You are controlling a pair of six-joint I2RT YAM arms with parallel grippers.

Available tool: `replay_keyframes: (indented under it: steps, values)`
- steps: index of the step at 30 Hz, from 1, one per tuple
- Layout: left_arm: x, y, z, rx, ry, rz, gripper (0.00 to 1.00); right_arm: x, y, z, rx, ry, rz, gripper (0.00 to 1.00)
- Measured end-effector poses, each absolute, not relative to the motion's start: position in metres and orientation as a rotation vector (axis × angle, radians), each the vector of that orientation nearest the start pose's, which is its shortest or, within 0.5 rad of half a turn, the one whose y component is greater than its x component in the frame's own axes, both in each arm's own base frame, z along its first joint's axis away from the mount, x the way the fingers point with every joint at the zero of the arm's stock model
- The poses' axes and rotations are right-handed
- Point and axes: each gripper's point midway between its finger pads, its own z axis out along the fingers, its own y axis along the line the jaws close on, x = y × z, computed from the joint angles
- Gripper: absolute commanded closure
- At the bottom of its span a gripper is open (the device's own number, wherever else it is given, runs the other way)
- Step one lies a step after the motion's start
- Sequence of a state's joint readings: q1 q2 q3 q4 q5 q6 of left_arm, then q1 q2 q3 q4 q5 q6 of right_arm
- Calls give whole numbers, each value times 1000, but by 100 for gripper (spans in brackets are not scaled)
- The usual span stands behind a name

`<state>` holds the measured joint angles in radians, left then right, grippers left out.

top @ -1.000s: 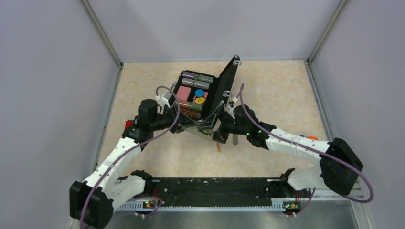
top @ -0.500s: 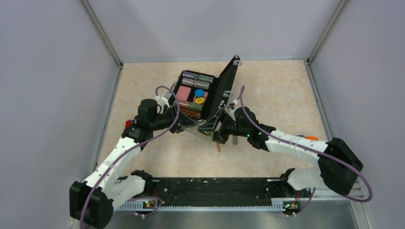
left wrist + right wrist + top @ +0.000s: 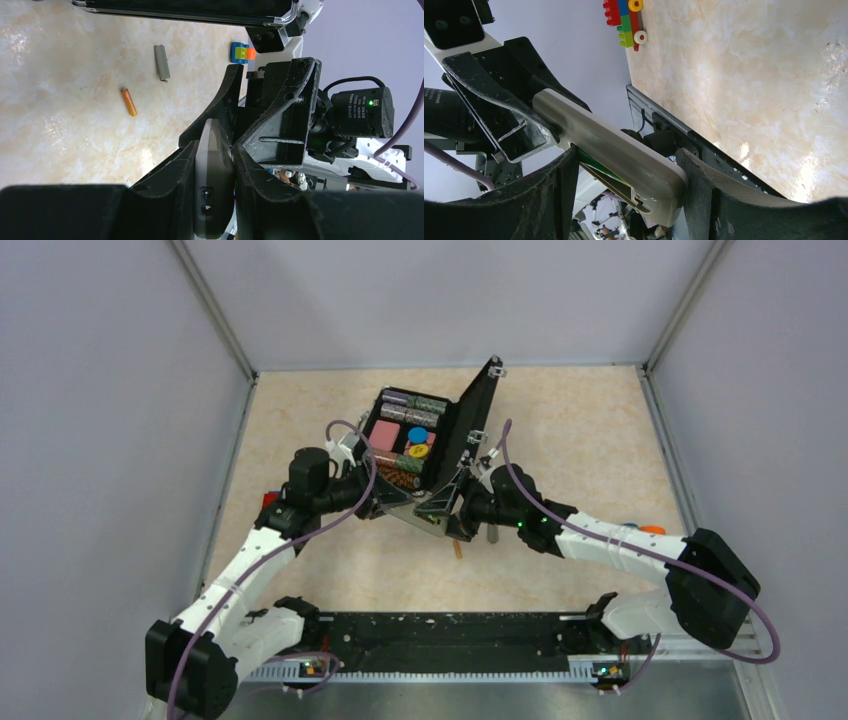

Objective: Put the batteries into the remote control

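Mid-counter (image 3: 560, 440), just in front of the open black case (image 3: 470, 415), both my arms meet nose to nose. The remote control (image 3: 425, 514) is carried between them, off the surface. My left hand (image 3: 214, 150) is clamped tight on one end of it. In the left wrist view the grey body is wedged edge-on between both fingers (image 3: 185, 165).

My right hand (image 3: 629, 160) has the other end. Its fingers are spread wide, one at the open battery side and one at the back, so they straddle the remote's thickness. The remote runs tilted between the two hands, its smooth grey side toward the right wrist camera. A green strip (image 3: 596, 166) shows along its underside beside one right finger; can't tell if that is the green battery.

Loose on the counter below the hands lies the orange-brown battery (image 3: 129, 102), touching nothing. A short grey bar (image 3: 161, 62) lies near it but apart, closer to the case. A blue, green and orange block toy (image 3: 240, 52) sits beyond that, by my right arm. A second block toy (image 3: 626, 22), red, blue, green and yellow, sits at the counter's left edge. The case holds rolls of poker chips (image 3: 410, 405) and coloured pieces.
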<state>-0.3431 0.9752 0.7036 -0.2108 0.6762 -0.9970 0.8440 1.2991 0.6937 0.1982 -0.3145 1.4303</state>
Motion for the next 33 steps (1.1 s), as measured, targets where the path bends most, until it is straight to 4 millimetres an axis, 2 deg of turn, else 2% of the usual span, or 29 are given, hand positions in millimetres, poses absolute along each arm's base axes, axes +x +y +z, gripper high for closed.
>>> replay_keyframes:
  steps: [17, 23, 29, 33]
  values:
    - [222, -225, 224, -331, 2268, -1500, 100, 195, 355, 188, 398, 2324, 1624, 54]
    - [221, -229, 236, -356, 2242, -1577, 100, 194, 354, 203, 361, 2235, 1692, 53]
    - [218, -234, 249, -356, 2218, -1654, 100, 192, 353, 217, 315, 2151, 1755, 46]
    - [218, -235, 254, -358, 2206, -1678, 100, 192, 350, 222, 299, 2120, 1764, 35]
